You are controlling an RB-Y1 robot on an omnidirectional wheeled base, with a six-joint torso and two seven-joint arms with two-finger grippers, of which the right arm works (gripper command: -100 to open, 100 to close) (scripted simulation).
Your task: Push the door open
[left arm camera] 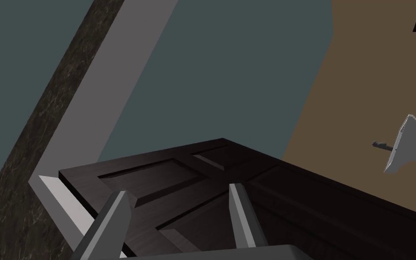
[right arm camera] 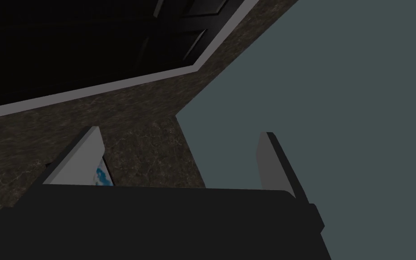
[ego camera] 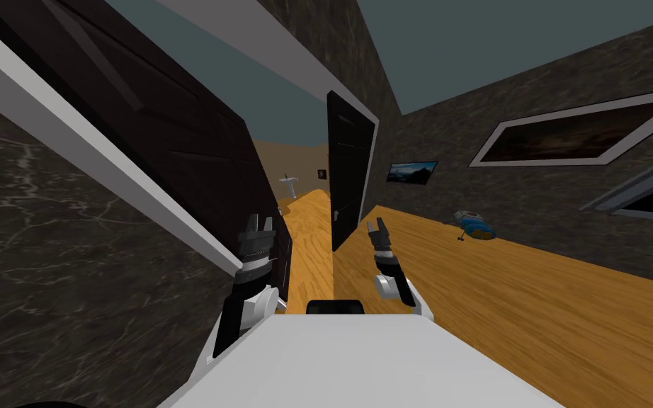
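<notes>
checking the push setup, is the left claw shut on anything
No, the left claw stands open with nothing in it, facing the dark door.

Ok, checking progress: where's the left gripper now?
In the head view, the left gripper is low on my left, open, by the dark panelled door.

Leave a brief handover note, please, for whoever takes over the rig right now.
Left gripper: open, empty, at the face of the dark panelled door; contact unclear.
Right gripper: open, empty, held forward, off the door.
Done: door stands partly open from its white frame; wooden floor shows through the gap.
Left: push it wider, probably with the left arm.
</notes>
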